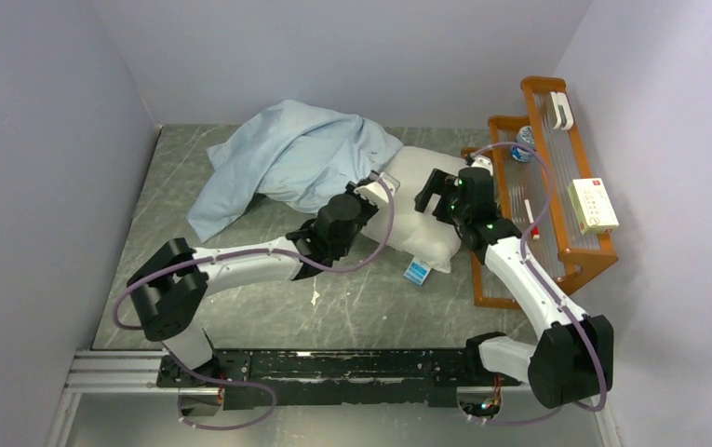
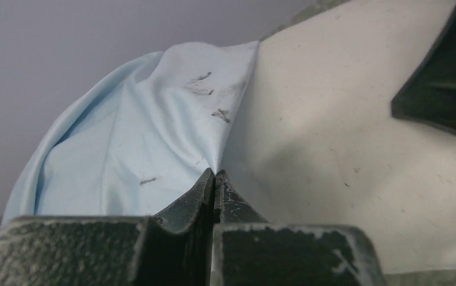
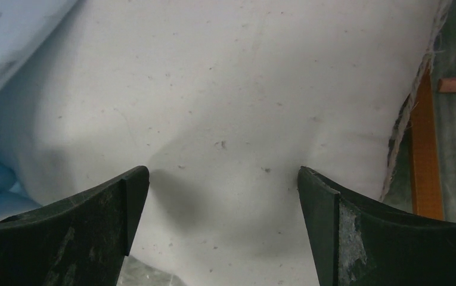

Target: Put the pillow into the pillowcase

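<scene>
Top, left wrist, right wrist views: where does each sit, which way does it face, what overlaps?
Top: above and behind the arms, looking down at the table; both arms whole, plus pillow, pillowcase.
Left wrist: on the left arm, looking along shut left fingers pinching the pillowcase edge beside the pillow.
Right wrist: on the right arm, looking past open right fingers at the pillow; rack at right.
Shared: all three show pillow and pillowcase.

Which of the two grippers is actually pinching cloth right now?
The left gripper: it is shut on the edge of the light blue pillowcase. The right gripper hangs open over the white pillow.
</scene>
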Robot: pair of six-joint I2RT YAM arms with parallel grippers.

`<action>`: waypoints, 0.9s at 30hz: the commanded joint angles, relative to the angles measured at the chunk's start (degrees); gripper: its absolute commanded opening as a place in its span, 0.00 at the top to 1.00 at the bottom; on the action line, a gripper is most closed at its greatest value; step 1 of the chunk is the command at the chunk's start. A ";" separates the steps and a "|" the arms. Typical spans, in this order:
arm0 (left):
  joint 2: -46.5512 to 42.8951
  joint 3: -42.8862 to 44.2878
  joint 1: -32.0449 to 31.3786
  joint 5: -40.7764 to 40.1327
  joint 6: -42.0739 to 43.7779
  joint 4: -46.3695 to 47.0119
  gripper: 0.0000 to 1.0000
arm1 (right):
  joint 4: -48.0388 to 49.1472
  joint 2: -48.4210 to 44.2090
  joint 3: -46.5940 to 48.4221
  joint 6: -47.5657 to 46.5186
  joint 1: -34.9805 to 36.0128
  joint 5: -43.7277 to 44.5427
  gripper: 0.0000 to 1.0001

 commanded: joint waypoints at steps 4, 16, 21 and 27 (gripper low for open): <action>-6.79 -4.58 -0.64 14.62 -8.44 -0.76 0.95 | 6.46 2.53 -2.73 2.90 -3.41 -11.20 0.00; -16.46 -6.69 -1.75 23.93 -15.47 -6.52 0.95 | 22.06 9.87 -2.00 16.44 8.67 -26.59 0.11; -21.91 -5.12 -2.60 21.44 -15.16 -13.89 0.95 | 26.73 12.97 0.85 19.03 17.24 -22.76 0.12; -27.62 -9.32 -3.88 14.27 -16.66 -20.09 0.95 | 21.21 13.60 3.73 15.79 19.55 -18.02 0.13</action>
